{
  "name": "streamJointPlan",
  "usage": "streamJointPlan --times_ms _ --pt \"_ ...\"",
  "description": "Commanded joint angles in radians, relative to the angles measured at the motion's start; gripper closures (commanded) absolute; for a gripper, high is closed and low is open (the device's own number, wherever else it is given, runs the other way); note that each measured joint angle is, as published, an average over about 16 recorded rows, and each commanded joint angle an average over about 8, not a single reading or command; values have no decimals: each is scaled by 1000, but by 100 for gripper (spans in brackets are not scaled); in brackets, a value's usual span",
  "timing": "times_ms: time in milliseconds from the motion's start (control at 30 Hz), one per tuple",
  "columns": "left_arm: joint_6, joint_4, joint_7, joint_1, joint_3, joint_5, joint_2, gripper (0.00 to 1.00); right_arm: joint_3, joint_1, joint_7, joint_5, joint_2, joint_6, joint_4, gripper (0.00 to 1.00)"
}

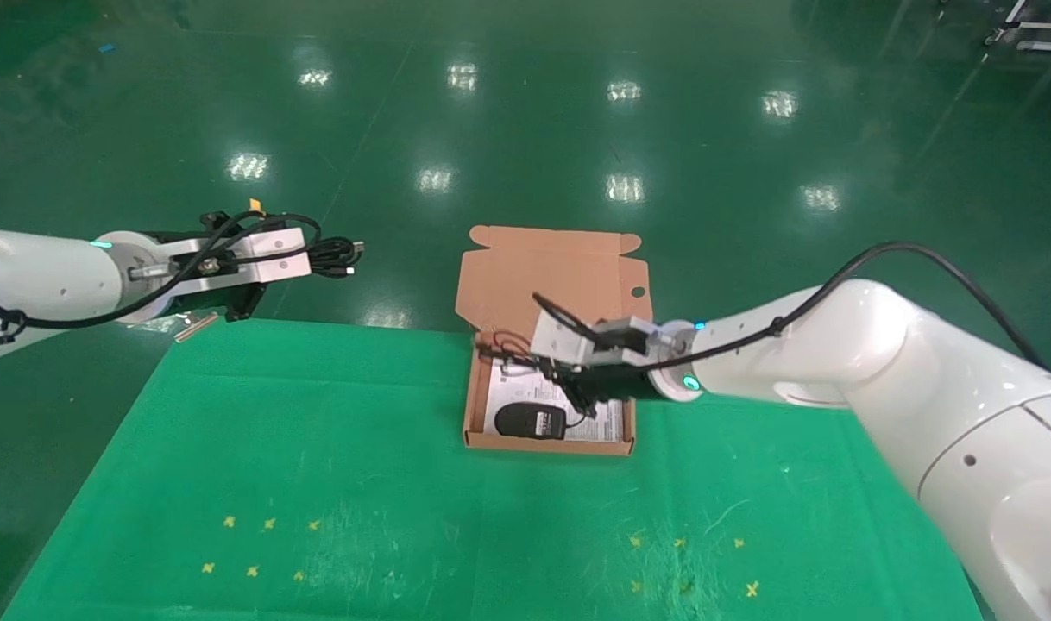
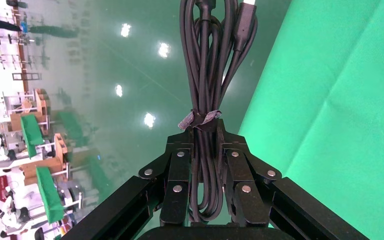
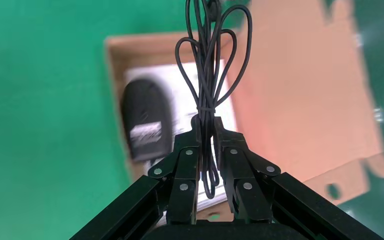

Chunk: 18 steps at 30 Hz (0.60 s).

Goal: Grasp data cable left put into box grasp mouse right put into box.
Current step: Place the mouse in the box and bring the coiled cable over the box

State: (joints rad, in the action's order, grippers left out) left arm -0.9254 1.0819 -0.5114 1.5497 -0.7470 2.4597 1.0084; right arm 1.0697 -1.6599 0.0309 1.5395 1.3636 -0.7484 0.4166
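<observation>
My left gripper [image 1: 311, 261] is shut on the data cable [image 1: 334, 256], a black coiled bundle with a silver plug. It holds the cable in the air beyond the table's far left corner. In the left wrist view the cable [image 2: 207, 75] runs between the closed fingers [image 2: 180, 170]. The box [image 1: 543, 445] stands open at mid table, its flap lid [image 1: 551, 276] tilted back. The mouse [image 1: 530, 421] lies inside, white label up. My right gripper [image 1: 577, 384] hovers over the box, shut on the mouse's thin bundled cord [image 3: 207, 107]. The mouse [image 3: 146, 125] shows below it.
A green cloth [image 1: 318, 483] covers the table, with small yellow cross marks [image 1: 258, 543] near the front on both sides. A white printed leaflet [image 1: 607, 424] lines the box bottom. Shiny green floor [image 1: 525, 129] lies beyond the far edge.
</observation>
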Motion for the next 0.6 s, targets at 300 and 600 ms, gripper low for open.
streamJointPlan --times_ms 300,600 --pt "11 -10 9 -10 -7 -10 23 100 21 11 19 -7 -27 -1 32 0" --pt "116 -122 118 -29 -24 -106 125 100 13 2 56 -13 -81 19 56 0"
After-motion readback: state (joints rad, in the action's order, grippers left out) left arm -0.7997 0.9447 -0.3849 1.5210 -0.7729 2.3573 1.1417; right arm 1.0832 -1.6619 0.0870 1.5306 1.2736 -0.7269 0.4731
